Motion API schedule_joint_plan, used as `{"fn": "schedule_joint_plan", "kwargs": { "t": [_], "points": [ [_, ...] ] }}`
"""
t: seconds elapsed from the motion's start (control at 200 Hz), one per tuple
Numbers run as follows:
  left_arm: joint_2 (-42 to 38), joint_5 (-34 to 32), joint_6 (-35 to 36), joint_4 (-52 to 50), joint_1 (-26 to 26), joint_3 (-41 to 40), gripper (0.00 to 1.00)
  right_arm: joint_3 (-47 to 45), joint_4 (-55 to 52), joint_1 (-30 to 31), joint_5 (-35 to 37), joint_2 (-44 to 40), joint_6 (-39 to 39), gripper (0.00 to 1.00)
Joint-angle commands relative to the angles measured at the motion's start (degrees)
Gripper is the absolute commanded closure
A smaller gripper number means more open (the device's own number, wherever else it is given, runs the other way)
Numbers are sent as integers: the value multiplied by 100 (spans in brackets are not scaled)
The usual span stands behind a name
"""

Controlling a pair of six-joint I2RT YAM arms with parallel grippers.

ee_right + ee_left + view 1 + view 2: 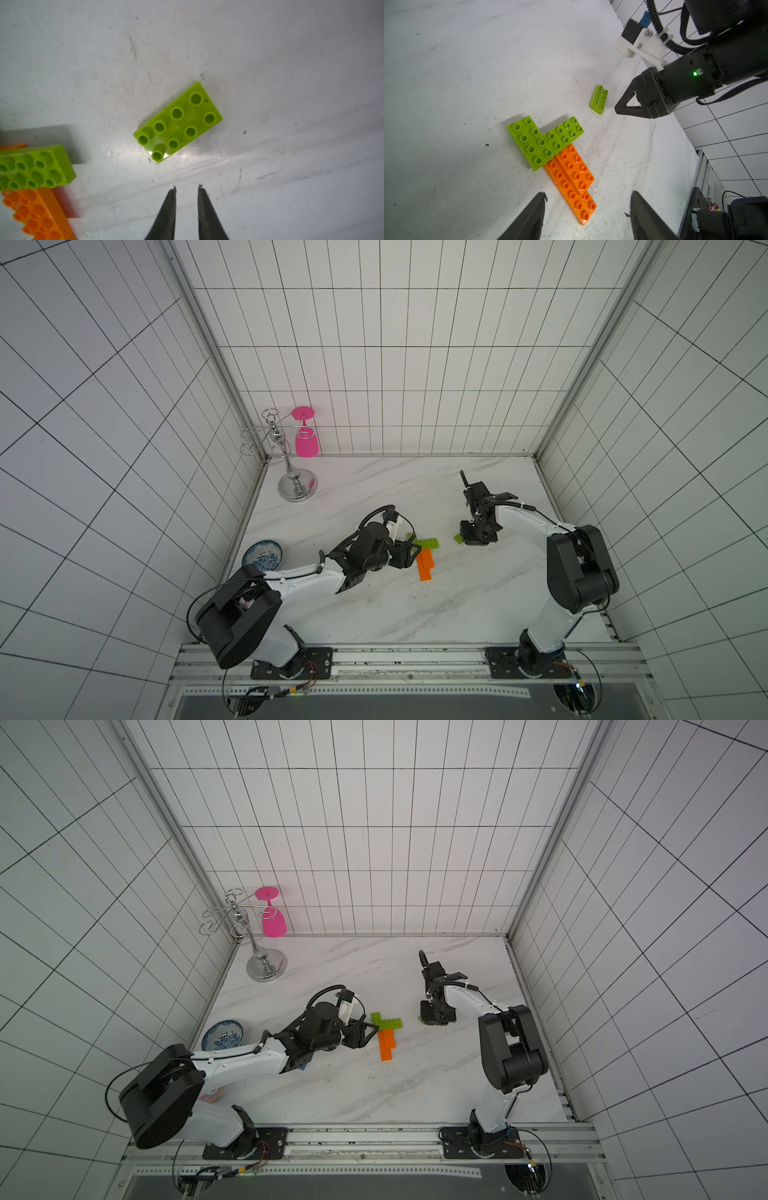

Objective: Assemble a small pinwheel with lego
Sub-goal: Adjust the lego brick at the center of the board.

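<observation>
- Peering down past the right gripper (187, 188): fingertips parted only a sliver, nothing between them, nothing gripped.
- Spotting the loose lime-green brick (177, 122) flat on the table (291, 62), studs up, just ahead of those tips and not touching.
- Noting its long axis skewed against the fingers' closing line, so probably calling for a wrist turn and a wider spread first.
- Finding the half-built pinwheel (424, 556) between the two arms: green blades (542, 141) meeting at a right angle above an orange stepped stem (573, 176).
- Catching the left gripper (588, 193) spread wide and empty at the stem end, well apart from the loose brick, leaving the right arm nearer.
</observation>
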Motion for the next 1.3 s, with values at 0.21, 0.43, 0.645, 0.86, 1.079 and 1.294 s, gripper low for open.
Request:
{"fn": "schedule_joint_plan", "kwargs": {
  "t": [0.21,0.43,0.645,0.86,1.079,1.294],
  "points": [
    [236,191,130,141,-14,215,34,1488,-63,-627,-567,949,39,65],
    [203,153,183,71,-9,197,34,1861,-120,-699,-1034,1405,20,44],
    [140,127,197,31,-10,180,34,1739,-280,-687,-1254,1483,10,43],
    [105,107,218,-35,-9,180,34,1230,-202,-647,-1571,1219,20,45],
    [71,70,235,-55,-8,154,34,823,-90,-582,-1744,995,19,46],
    [43,47,244,-72,-6,139,34,626,-100,-421,-1822,853,-20,45]
  ]
}}
